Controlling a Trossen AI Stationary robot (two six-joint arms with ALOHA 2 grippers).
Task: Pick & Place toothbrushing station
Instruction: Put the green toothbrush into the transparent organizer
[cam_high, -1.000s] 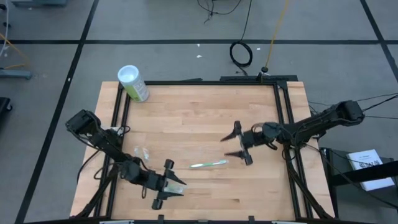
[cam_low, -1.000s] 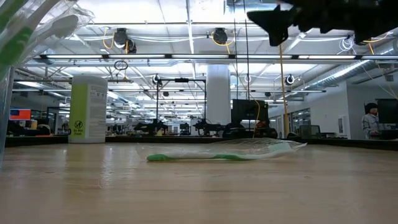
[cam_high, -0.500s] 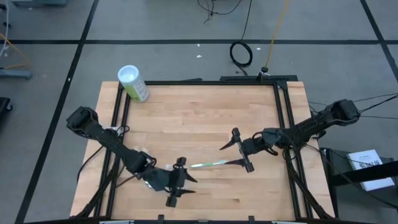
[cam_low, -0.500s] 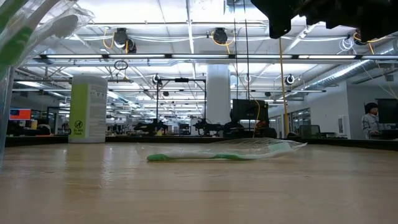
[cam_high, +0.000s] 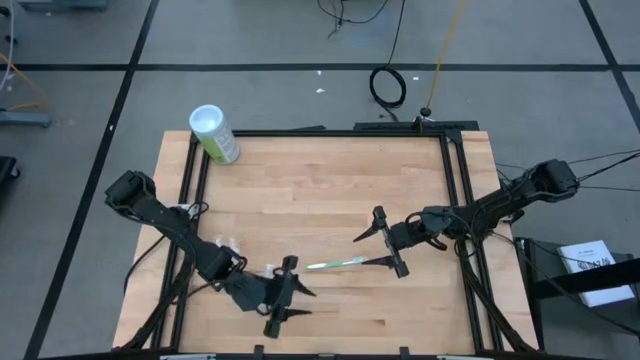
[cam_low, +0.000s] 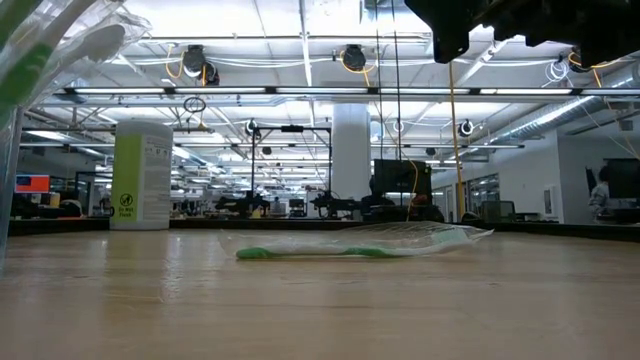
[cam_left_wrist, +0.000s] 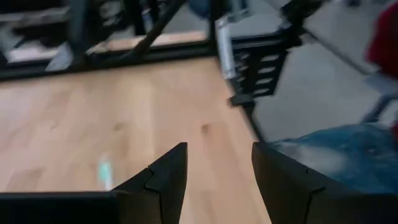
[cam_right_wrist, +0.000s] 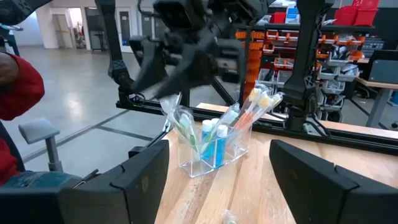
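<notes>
A white toothbrush with a green handle (cam_high: 335, 263) lies flat in its clear wrapper on the wooden table (cam_high: 320, 180); the low view shows the toothbrush (cam_low: 350, 250) too. The clear holder (cam_right_wrist: 214, 149), which stands on the table's left part, has toothbrushes and white-capped blue bottles upright in it. My left gripper (cam_high: 292, 293) hovers open just left of the wrapped brush, and nothing is between its fingers (cam_left_wrist: 168, 177). My right gripper (cam_high: 362, 248) hangs part open above the brush's right end, clear of the table, with the holder showing past its fingers (cam_right_wrist: 146, 177).
A green canister with a white lid (cam_high: 215, 133) stands at the table's far left corner. Black frame rails (cam_high: 455, 180) run along the table's left, right and far sides. Bare wood (cam_high: 320, 180) stretches across the far half.
My left gripper has gone toward the table's right edge and sunk a little, tipping up from pointing steeply down to nearly level. My right gripper has shifted slightly toward the near edge, over the toothbrush's right end. The toothbrush and the holder have not moved.
</notes>
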